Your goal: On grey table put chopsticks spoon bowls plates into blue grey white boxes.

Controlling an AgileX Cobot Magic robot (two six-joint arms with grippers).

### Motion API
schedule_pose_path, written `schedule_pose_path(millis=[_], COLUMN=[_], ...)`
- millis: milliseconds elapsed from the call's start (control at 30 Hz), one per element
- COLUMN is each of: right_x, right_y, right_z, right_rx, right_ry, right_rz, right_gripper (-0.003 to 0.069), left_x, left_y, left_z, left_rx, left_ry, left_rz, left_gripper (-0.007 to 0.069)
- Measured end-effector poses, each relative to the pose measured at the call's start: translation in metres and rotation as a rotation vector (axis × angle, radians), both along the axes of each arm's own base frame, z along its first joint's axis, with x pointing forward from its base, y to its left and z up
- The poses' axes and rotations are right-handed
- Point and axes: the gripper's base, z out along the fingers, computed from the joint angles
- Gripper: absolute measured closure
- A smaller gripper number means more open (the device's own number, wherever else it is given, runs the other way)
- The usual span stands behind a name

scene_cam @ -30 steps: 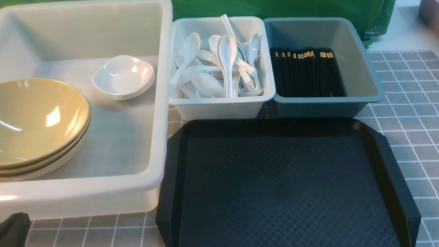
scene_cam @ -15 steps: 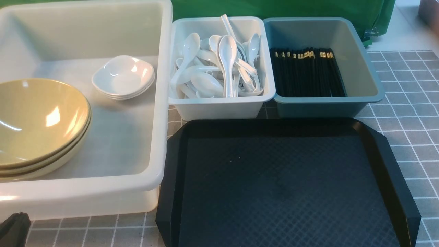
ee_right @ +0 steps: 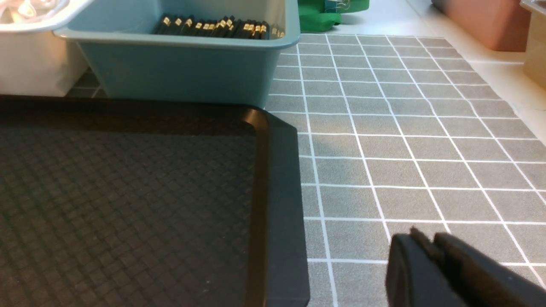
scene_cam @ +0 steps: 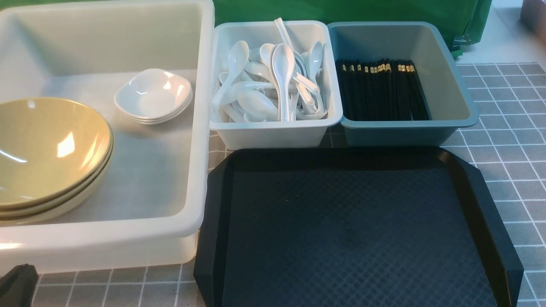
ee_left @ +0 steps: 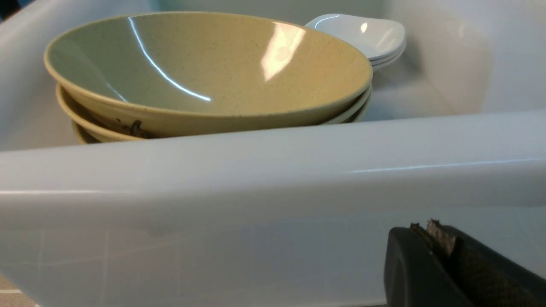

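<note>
The chopsticks (scene_cam: 381,89), black with gold bands near one end, lie side by side in one tight bundle on the floor of the blue box (scene_cam: 452,102); there are too many, too closely packed, to count. Just beside it to the left, touching or nearly so, the small white box (scene_cam: 273,134) holds a loose heap of white spoons (scene_cam: 273,85), well over ten, tangled so that an exact number cannot be told. Further left, the large white box (scene_cam: 187,221) carries two stacks: three yellow bowls (scene_cam: 47,149) nested at its near left side, and three small white dishes (scene_cam: 153,96) nested toward the far right corner, close to the bowls. In front of the two small boxes lies one black tray (scene_cam: 354,230) with a diamond-textured floor, its far edge just beside them. All of it rests on the grey surface (scene_cam: 507,149) with a white grid.

The left gripper (ee_left: 435,238) sits low outside the near wall of the large white box, its jaws pressed together on nothing. The right gripper (ee_right: 428,243) hangs over the grey surface just beside the tray's right edge, holding nothing; its jaws look nearly together, but whether a gap remains cannot be told
</note>
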Motion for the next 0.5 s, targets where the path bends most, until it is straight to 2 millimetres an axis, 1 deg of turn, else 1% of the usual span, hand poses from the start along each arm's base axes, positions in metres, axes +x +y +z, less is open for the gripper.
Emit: schedule_pose_path(millis=[500], right_x=[0.0], right_y=[0.0], right_z=[0.0], right_rx=[0.0], right_ry=[0.0], right_rz=[0.0], right_gripper=[0.0545], left_x=[0.0], left_y=[0.0], left_z=[0.0], left_rx=[0.0], left_ry=[0.0], left_rz=[0.0], left_gripper=[0.0636])
